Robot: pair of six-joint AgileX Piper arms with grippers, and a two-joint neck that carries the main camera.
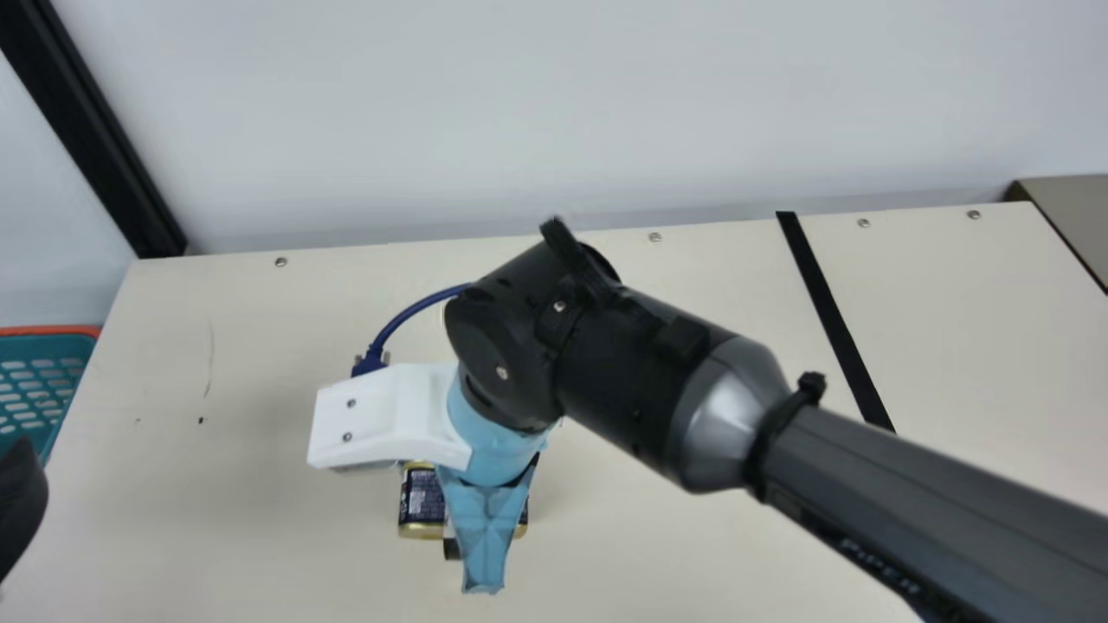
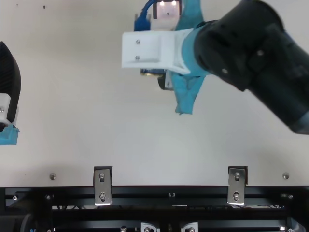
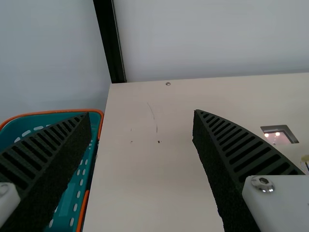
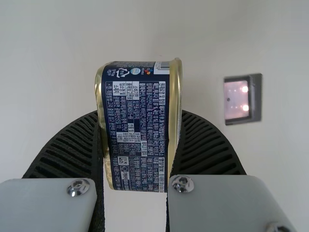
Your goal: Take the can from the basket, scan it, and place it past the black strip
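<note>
R grip (image 4: 140,116) is closed on the can (image 4: 137,130), a ribbed finger against each rimmed end; L grip (image 3: 141,113) is wide w/ nothing in it, nr the basket (image 3: 79,186). Can is under the R wrist, just to the near side of the scanner (image 2: 167,12) & well left of the strip (image 1: 835,320); can't tell how high it is off the table (image 1: 260,519).

Handling, my guess: stiff tin, prob. full so a bit of wt, not fragile, but the printed wall looks smooth & may slip. Best hold = end to end across the gold rims, as now, w/ the label left uncovered for the scan.

Orient.: can is on its side, ends facing near & far. Rim-to-rim axis runs near-far & is the short one; the longer dimension lies approx. L-R. Barcode is towards the left side.
</note>
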